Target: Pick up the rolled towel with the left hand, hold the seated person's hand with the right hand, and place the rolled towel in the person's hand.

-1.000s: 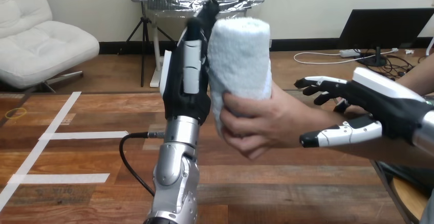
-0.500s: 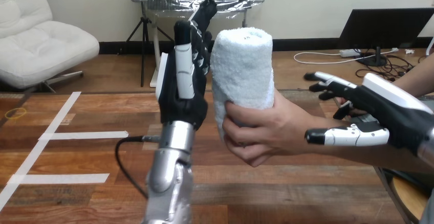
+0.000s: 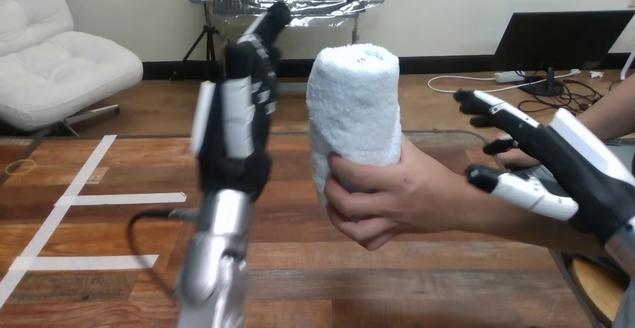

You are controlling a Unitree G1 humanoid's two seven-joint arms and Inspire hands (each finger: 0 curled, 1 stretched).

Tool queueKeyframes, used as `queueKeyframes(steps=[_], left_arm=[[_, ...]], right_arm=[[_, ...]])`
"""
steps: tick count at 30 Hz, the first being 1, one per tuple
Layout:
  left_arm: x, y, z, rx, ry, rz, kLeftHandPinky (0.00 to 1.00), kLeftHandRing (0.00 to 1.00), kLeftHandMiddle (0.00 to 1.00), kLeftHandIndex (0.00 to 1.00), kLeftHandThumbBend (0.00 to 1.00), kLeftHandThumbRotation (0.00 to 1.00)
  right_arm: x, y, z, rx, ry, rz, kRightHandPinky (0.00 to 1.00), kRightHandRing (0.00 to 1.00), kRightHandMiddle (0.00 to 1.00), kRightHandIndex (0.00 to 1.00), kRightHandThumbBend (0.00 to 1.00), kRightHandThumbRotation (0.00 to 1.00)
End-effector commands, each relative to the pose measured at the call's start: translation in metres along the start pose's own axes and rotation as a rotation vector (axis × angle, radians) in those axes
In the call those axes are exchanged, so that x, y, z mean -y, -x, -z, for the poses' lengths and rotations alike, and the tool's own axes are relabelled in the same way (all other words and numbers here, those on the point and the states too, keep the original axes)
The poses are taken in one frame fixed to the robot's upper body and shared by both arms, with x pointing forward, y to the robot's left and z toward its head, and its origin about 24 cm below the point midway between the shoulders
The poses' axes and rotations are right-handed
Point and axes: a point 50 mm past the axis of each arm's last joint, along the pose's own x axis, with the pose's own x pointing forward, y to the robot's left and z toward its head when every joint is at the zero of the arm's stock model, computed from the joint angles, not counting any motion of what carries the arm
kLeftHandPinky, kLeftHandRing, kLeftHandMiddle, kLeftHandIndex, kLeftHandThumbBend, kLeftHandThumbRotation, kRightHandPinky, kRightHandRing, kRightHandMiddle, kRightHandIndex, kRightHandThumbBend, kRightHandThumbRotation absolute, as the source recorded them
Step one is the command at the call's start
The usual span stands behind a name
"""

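White rolled towel (image 3: pixel 353 111) gripped by person's hand (image 3: pixel 400 193); left hand (image 3: pixel 234 137), right hand (image 3: pixel 573 167) fingers released

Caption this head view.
Person's hand grips the upright towel; left robot hand open beside it, right robot hand open by the wrist.

Wooden table (image 3: pixel 419 268), white tape strips (image 3: pixel 123 198) on it

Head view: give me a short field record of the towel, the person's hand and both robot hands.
rolled towel: upright, gripped at its lower part by the person's hand
person's hand: fingers curled round the towel
left hand: open, fingers straight, left of the towel, apart from it
right hand: open, fingers spread, beside the person's wrist; contact unclear
task stage: towel in the person's hand
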Motion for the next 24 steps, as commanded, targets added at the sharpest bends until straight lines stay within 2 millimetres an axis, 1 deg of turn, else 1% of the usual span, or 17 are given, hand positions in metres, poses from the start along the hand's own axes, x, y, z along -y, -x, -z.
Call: queueKeyframes(steps=[1,3,8,10,12,15,21,24], left_arm=[[0.01,0.017,-0.006,0.015,0.061,-0.012,0.99,0.92,0.87,0.81,0.82,0.96],[0.008,0.021,-0.01,0.017,0.06,-0.011,0.97,0.91,0.86,0.81,0.83,0.95],[0.004,0.03,-0.019,0.021,0.065,-0.007,0.89,0.87,0.83,0.79,0.85,0.91],[0.001,0.034,-0.023,0.028,0.059,0.005,0.84,0.85,0.82,0.78,0.86,0.89],[-0.001,0.038,-0.027,0.037,0.047,0.019,0.82,0.84,0.82,0.78,0.86,0.88],[-0.005,0.045,-0.032,0.049,0.02,0.04,0.79,0.83,0.81,0.78,0.85,0.88],[-0.011,0.059,-0.042,0.068,-0.03,0.07,0.77,0.82,0.81,0.78,0.84,0.89],[-0.013,0.065,-0.048,0.076,-0.047,0.083,0.77,0.82,0.81,0.77,0.83,0.88]], right_arm=[[-0.001,0.0,-0.009,0.123,-0.121,0.114,0.84,0.92,0.94,0.95,0.92,1.0],[-0.005,0.002,-0.012,0.158,-0.148,0.133,0.85,0.92,0.94,0.95,0.91,1.0],[-0.012,0.005,-0.019,0.226,-0.207,0.163,0.85,0.93,0.95,0.95,0.87,1.0],[-0.016,0.007,-0.023,0.249,-0.232,0.175,0.87,0.94,0.96,0.95,0.89,1.0],[-0.019,0.009,-0.027,0.268,-0.254,0.189,0.88,0.94,0.96,0.96,0.9,1.0],[-0.024,0.011,-0.033,0.301,-0.29,0.21,0.89,0.94,0.96,0.96,0.92,1.0],[-0.034,0.016,-0.044,0.375,-0.357,0.261,0.89,0.93,0.94,0.94,0.91,1.0],[-0.039,0.02,-0.049,0.398,-0.384,0.283,0.87,0.92,0.93,0.92,0.91,1.0]])
